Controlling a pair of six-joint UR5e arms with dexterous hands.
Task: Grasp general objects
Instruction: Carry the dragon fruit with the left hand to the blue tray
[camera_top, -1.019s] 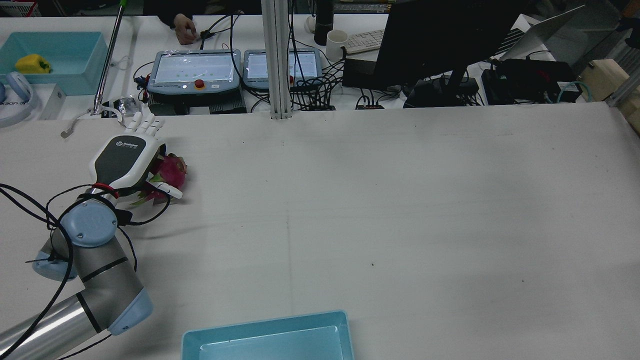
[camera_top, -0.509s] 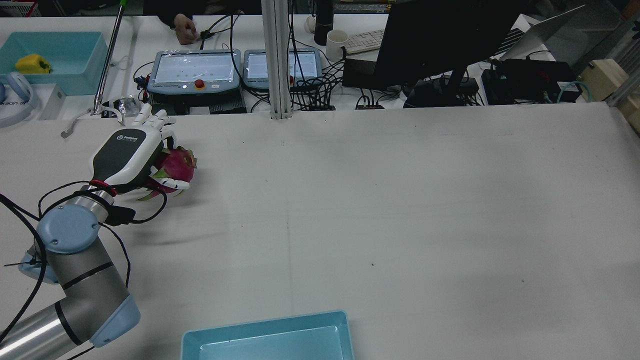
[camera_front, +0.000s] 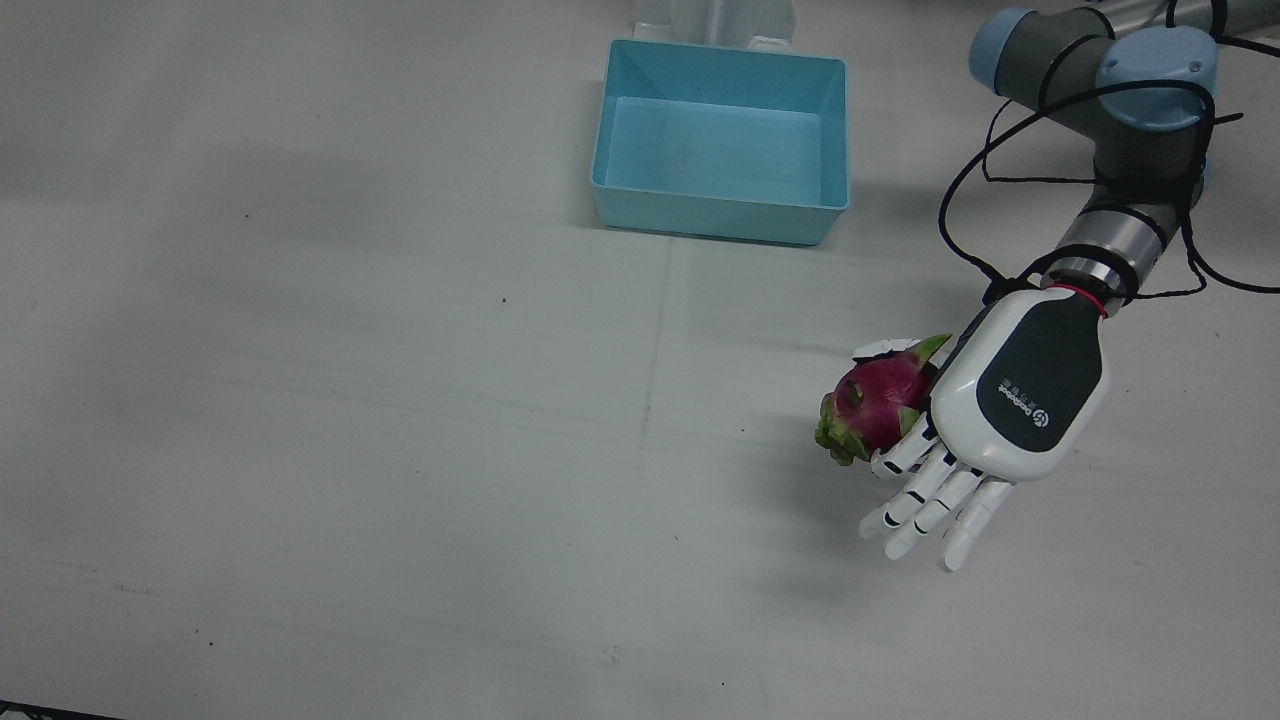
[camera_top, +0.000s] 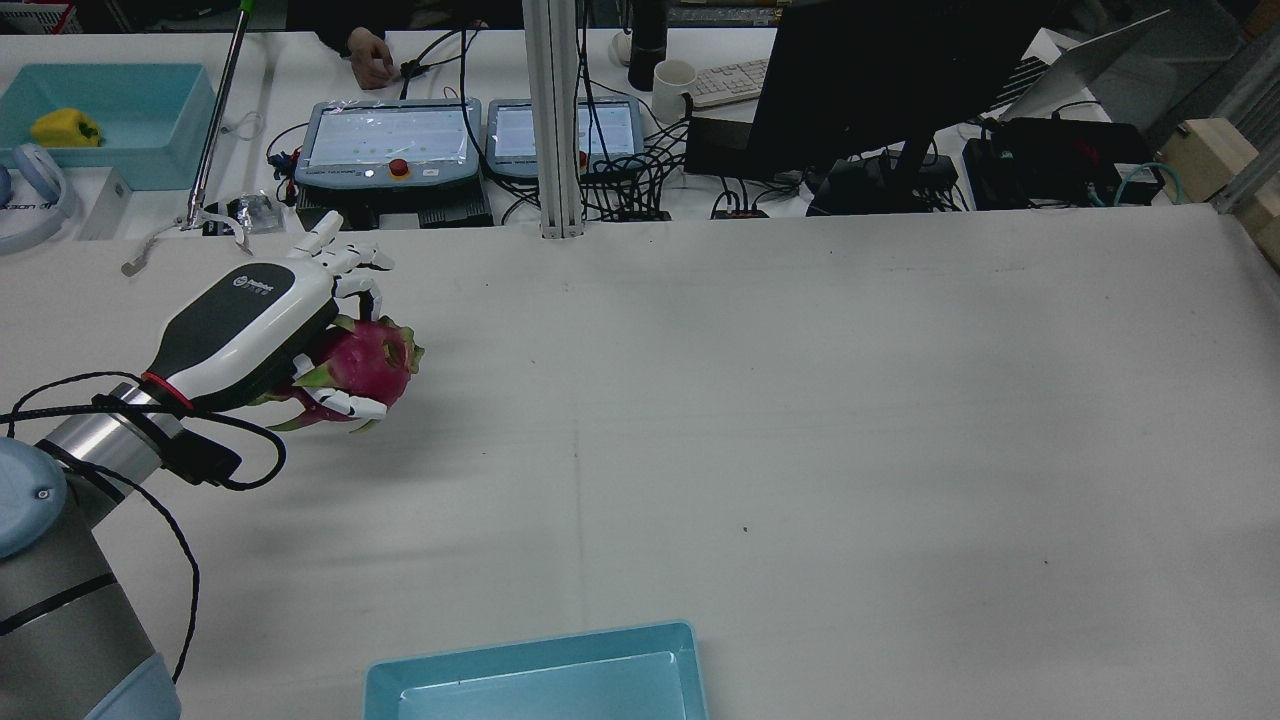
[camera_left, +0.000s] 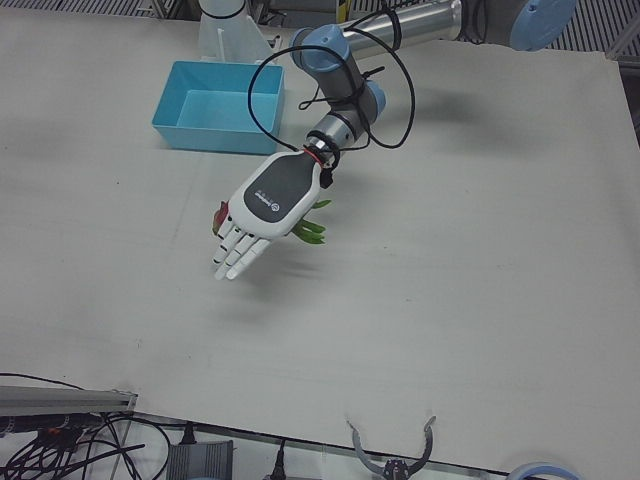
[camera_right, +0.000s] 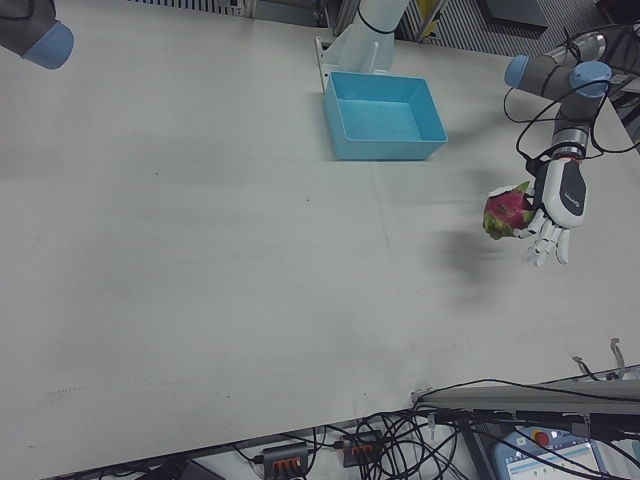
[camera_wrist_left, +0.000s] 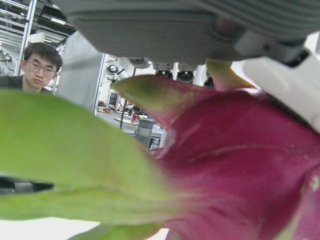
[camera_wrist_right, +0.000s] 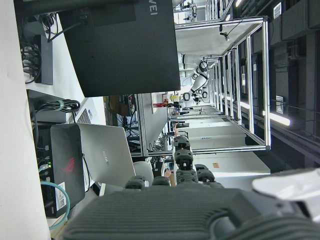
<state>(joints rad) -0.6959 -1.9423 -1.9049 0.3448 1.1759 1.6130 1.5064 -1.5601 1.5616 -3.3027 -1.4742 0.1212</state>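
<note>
A pink dragon fruit with green scales is held in my left hand, thumb under it and palm over it, the other fingers stretched out past it. The fruit hangs above the table with its shadow below, as the right-front view shows. In the rear view the hand and fruit are at the far left. The fruit fills the left hand view. Of my right hand the grey palm edge and the fingers show in its own view.
An empty blue bin stands at the robot's side of the table, near the middle; it also shows in the rear view. Monitors, teach pendants and cables lie beyond the table's far edge. A black cable loops around the left wrist.
My left hand has risen and moved right, toward the table's middle, carrying the dragon fruit off the table. The arm's elbow has swung down and left.
</note>
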